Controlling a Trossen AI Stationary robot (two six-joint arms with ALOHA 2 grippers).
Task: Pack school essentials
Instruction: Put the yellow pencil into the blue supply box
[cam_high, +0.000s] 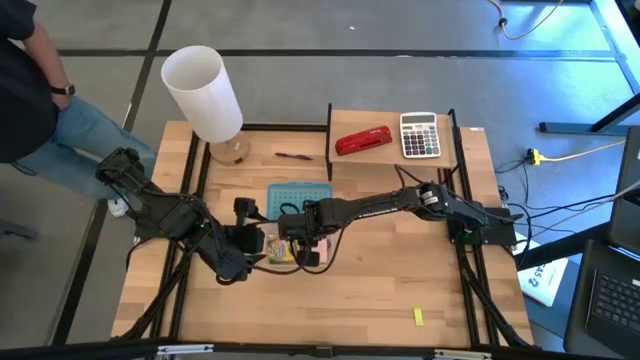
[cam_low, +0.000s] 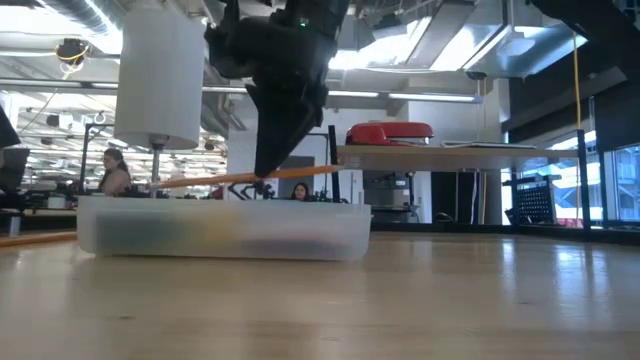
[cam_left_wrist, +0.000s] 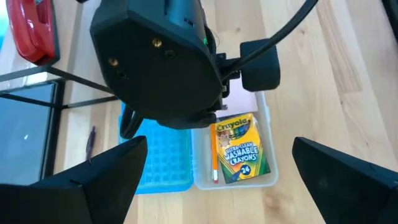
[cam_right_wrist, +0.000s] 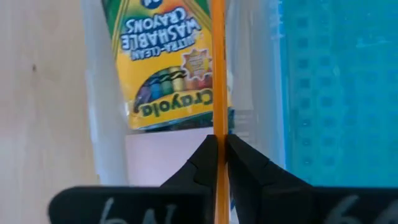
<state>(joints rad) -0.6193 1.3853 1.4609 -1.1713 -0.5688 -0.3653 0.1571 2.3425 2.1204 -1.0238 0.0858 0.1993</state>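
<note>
Clenched on one orange pencil (cam_right_wrist: 218, 74), the right tool (cam_right_wrist: 217, 146) hangs directly over the clear bin (cam_low: 225, 230), its two fingers pinched flat against the shaft. From the low view the pencil lies nearly level, just above the bin's rim, its long axis running along the bin's length. Below it, inside the bin, lies one green-yellow crayon box (cam_left_wrist: 239, 149) flat on its back, its long side in line with the pencil, and one pink sticky-note pad (cam_right_wrist: 158, 155) sits at the end of that box under the tool. A second orange pencil (cam_left_wrist: 214, 155) appears to lie along the crayon box's edge in the bin, though it may be the held one seen from above.

Beside the bin lies one blue lid (cam_left_wrist: 163, 158), touching or nearly touching its long wall. The left tool (cam_high: 247, 240) waits at the bin's short end, fingers spread wide and grasping nothing.

Farther out, one thin dark-red pen (cam_high: 293, 156) lies alone on the worktop (cam_high: 380, 280) near one white cylinder (cam_high: 203, 92). One tiny yellow block (cam_high: 419, 317) sits well apart near the front edge, with bare wood all around. On the raised shelf (cam_high: 345, 120) rest one red stapler (cam_high: 363, 141) and one grey calculator (cam_high: 420, 135).
</note>
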